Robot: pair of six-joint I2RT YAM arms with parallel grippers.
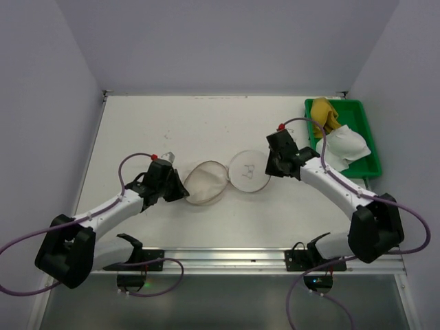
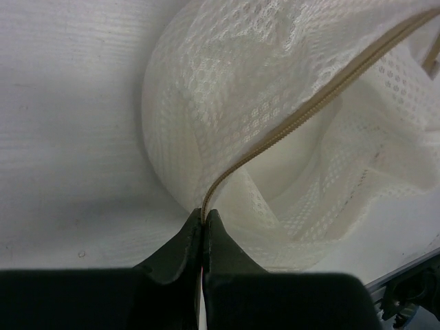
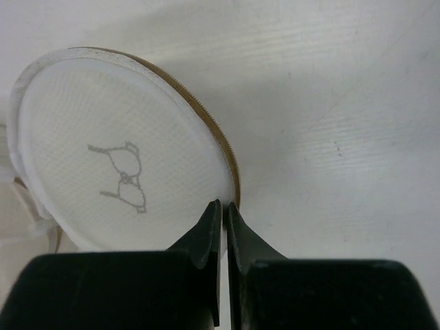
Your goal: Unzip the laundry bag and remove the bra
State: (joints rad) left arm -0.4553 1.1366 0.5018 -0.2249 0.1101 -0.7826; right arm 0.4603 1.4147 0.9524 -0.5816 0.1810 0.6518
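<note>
White matte table [image 1: 172, 130], faintly scuffed, pale grey walls around. Green plastic tray [image 1: 363, 130] beyond right gripper [image 3: 223, 208], off to its right. Mustard bra [image 1: 323, 113] lies at tray's far end, beside white cloth [image 1: 347, 146]. Cream laundry bag [image 1: 206, 184] lies unzipped between both grippers: one slack honeycomb-mesh half, one flat round half printed with grey bra symbol [image 3: 120, 177]. Tan zipper [image 2: 309, 110] runs along rim. Zipper edge pinched tight in left gripper [image 2: 203, 218]; stiff round rim clamped in right gripper.

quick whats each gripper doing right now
Left gripper: closed, pinching the laundry bag at its zipper edge.
Right gripper: closed on the laundry bag's rim.
</note>
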